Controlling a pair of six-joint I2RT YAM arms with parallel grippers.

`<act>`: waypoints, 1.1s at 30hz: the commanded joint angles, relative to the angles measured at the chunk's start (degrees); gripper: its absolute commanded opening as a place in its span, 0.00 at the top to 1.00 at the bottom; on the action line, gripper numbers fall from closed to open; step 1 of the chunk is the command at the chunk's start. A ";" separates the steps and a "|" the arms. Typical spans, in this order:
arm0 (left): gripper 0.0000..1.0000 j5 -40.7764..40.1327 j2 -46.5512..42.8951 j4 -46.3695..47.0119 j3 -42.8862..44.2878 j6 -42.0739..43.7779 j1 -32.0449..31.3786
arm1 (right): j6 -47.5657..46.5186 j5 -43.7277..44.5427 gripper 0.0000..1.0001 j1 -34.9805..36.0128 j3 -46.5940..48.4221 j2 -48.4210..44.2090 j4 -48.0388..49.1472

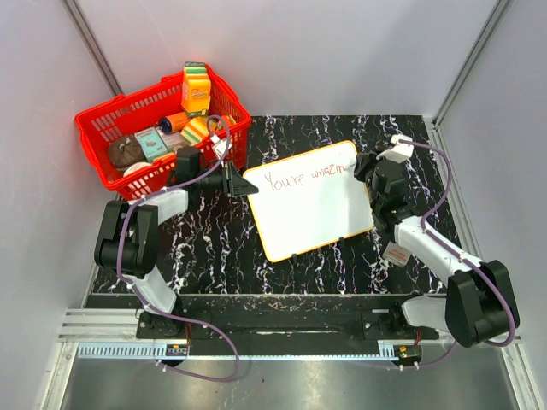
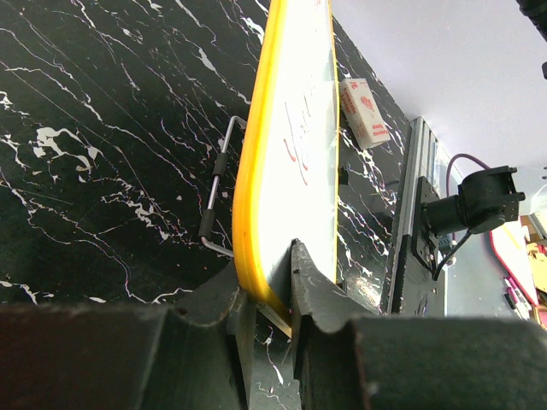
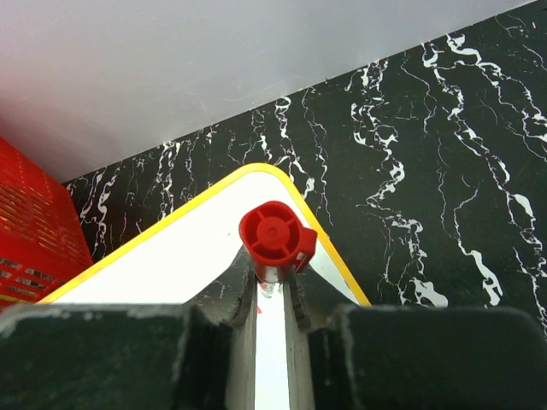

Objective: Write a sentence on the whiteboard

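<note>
Left arm: reaches from its near-left base up and to the right, forearm low over the table [image 1: 214, 248].
Left gripper [image 1: 239, 183]: fingers clamped on the yellow rim at the left corner of the whiteboard [image 1: 312, 205].
Right arm: bends from the near-right base toward the far side, wrist over the board's far right corner.
Right gripper [image 3: 272, 286]: pinched tight on a marker [image 3: 273, 235], whose round red end faces the wrist camera.
Whiteboard place: middle of the black, white-veined table, to the right of the red basket [image 1: 120, 115], turned askew.
Whiteboard look: white face, rounded corners, thin orange-yellow rim; a wire stand [image 2: 218, 196] shows by its edge.
Sentence [image 1: 308, 178]: thin red script along the far edge; "You're" reads clearly, the next word starts "wi", and the rest at the right gripper is unclear.
Basket labels: too small to read.
</note>
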 commanded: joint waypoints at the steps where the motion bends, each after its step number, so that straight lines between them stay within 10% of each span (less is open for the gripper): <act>1: 1.00 -3.70 2.27 -3.16 -1.88 12.06 -3.03 | 1.18 -0.28 1.00 -0.46 -1.83 -2.02 -0.85; 33: 1.00 -3.61 2.53 -3.25 -1.79 12.06 -3.38 | 0.74 1.57 1.00 -2.66 3.97 0.96 1.17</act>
